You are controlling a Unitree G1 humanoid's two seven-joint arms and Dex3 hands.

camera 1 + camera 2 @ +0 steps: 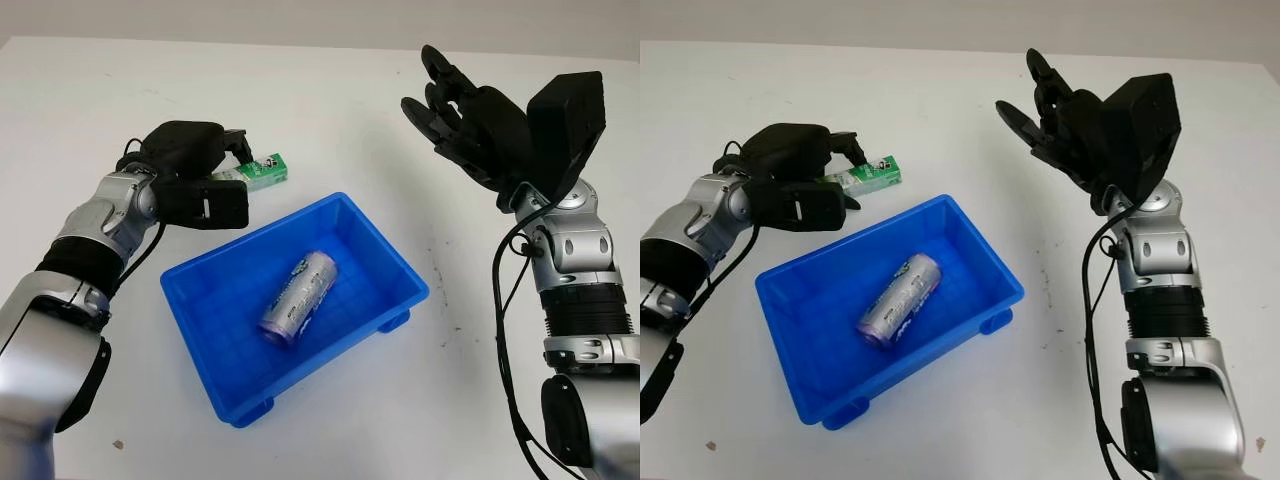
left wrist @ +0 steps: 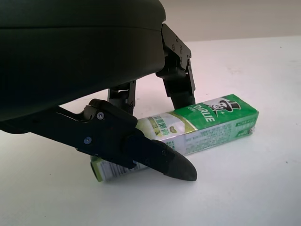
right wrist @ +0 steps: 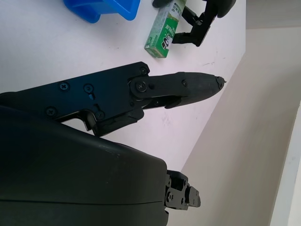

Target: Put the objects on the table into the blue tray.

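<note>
While my left hand (image 1: 205, 170) clamped the green box (image 1: 262, 172) at upper left beside the tray (image 1: 400, 268), my right hand (image 1: 460, 110) hung open upper right; a shallow end grip risked slipping.

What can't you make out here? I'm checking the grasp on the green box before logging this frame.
- Green box, head views: the near end is hidden under the left hand.
- Left wrist view: fingers straddle the box; whether it is lifted off the table is unclear.
- Can in the blue tray: label print too small to read.
- Right hand, raised and open: palm side hidden.
</note>
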